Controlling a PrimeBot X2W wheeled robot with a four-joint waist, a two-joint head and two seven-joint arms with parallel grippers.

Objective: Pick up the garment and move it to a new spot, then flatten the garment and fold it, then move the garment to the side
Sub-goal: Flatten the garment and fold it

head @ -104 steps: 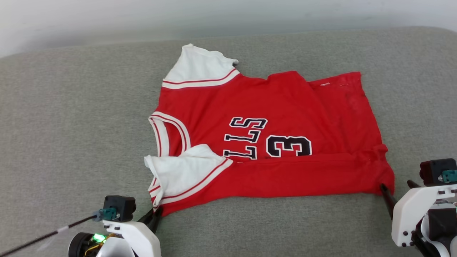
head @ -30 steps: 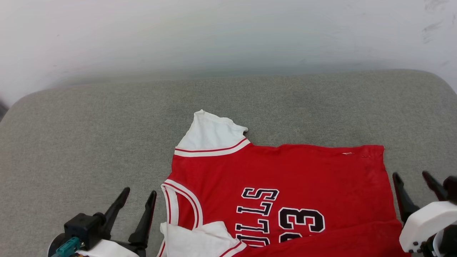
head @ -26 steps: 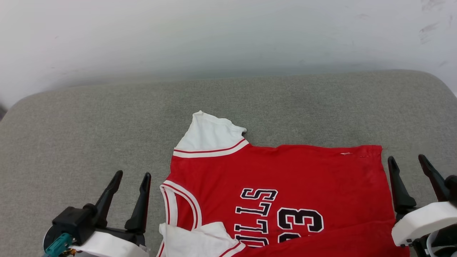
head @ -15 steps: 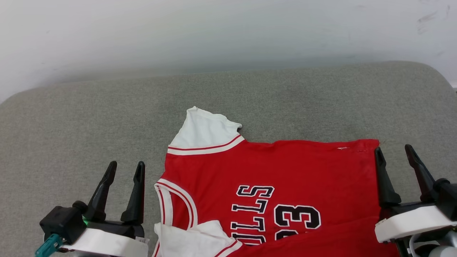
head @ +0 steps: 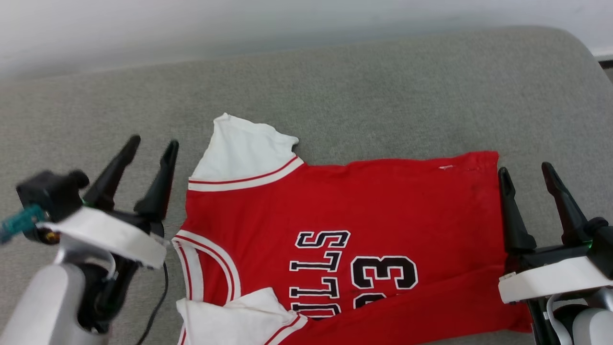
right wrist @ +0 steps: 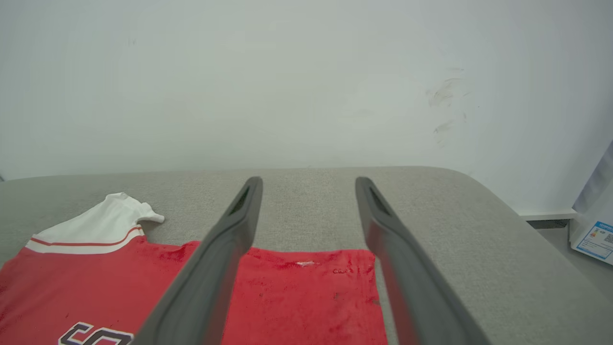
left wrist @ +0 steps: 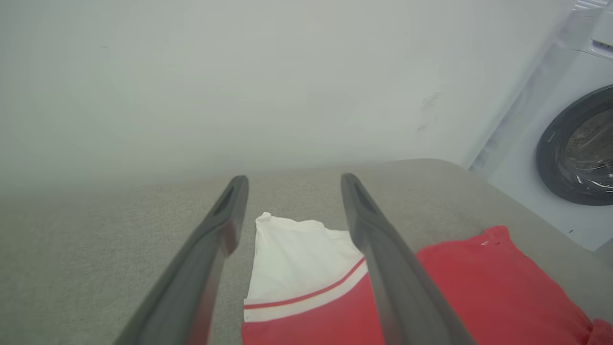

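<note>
The garment (head: 364, 206), a red jersey with white sleeves and black lettering, lies spread on the grey cushion (head: 364, 91), its near long edge folded up over the print. Its far white sleeve (head: 242, 151) points away from me. My left gripper (head: 153, 142) hovers open just left of that sleeve, which also lies between its fingers in the left wrist view (left wrist: 297, 258). My right gripper (head: 525, 168) stands open at the garment's far right corner (right wrist: 354, 268), holding nothing.
A pale wall (right wrist: 287, 81) rises behind the cushion. A white washing machine with a dark round door (left wrist: 579, 148) stands off the cushion's right end, and a white box (right wrist: 596, 239) sits on the floor there. Bare cushion stretches beyond and left of the garment.
Both open grippers have moved forward along the garment's sides to its far corners. The head camera has tilted up and back down, so the whole picture has shifted. The garment lies flatter than at first.
</note>
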